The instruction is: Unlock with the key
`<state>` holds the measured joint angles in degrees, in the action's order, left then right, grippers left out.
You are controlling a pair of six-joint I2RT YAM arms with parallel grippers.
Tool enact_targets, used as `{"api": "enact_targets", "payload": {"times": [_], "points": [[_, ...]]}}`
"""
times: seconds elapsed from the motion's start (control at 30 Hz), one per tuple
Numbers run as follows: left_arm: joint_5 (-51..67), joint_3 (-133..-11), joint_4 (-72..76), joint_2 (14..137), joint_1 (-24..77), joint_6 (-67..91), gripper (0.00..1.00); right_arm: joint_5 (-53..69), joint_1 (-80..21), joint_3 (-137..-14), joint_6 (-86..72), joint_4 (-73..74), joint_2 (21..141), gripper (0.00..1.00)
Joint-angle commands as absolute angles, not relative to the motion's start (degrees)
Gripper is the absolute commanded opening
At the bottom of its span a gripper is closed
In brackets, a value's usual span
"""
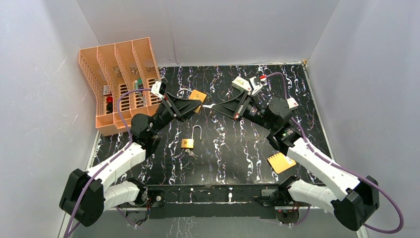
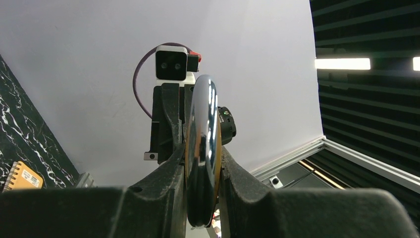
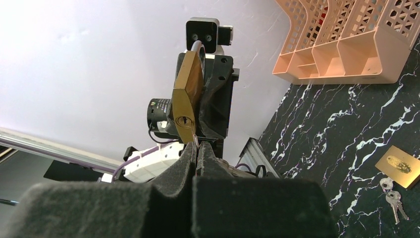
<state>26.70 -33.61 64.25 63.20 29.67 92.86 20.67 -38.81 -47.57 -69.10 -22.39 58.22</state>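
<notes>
Key [image 3: 195, 141] is pinched edge-on in the fully closed right tool [image 3: 197, 148]. Only a sliver of silver sticks out, just under the keyhole of the brass padlock [image 3: 184, 101]. That padlock is clamped by its body in the left tool [image 1: 190, 104], and both are held up over the worktop [image 1: 237, 148].

What could go wrong, as a guess:
- The tip looks a touch low of the slot, so a push from here could skate it off across the brass face instead of getting it seated.
- So little blade is exposed that it could be twisted or shoved back between the pads on contact, or dropped outright.
- An off-axis push could also swivel the padlock in the left tool's grip.

Stuff that can't be settled:
- Whether the tip is touching the brass or sits a hair off isn't clear.
- The key's bow and any ring are buried in the pads.
- From above, the key is reduced to a pale fleck.
- On the left wrist view only the chrome shackle [image 2: 203, 139] is seen edge-on, so the keyhole side is hidden there, and whether the lock is latched can't be told.

A second padlock [image 1: 187, 144] with its shackle swung open and a small bunch of spare keys [image 1: 191, 153] are lying on the worktop nearer the arm bases.
</notes>
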Motion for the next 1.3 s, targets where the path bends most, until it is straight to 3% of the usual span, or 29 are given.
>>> {"api": "enact_targets", "payload": {"times": [0.0,0.63,0.67,0.7,0.73,1.27], "points": [[27.5,-36.7,70.1,60.0,29.5,92.4,0.00,19.5,-39.5,-50.9,-69.5,-23.9,57.5,0.00],[27.5,-36.5,66.4,58.8,30.0,90.0,0.00,19.5,-40.3,-51.2,-69.5,-23.5,56.6,0.00],[27.5,-36.5,66.2,58.7,30.0,90.0,0.00,9.8,-40.2,-51.2,-34.7,-23.2,56.5,0.48],[27.5,-36.6,66.1,58.6,30.0,89.8,0.00,14.0,-40.2,-51.2,-63.7,-22.9,56.4,0.03],[27.5,-36.5,66.0,58.5,30.0,89.7,0.00,14.2,-40.2,-51.1,-67.5,-22.9,56.2,0.00],[23.3,-35.1,64.4,55.9,30.0,88.2,0.00,12.7,-40.4,-50.6,-66.9,-23.3,54.3,0.00]]}}
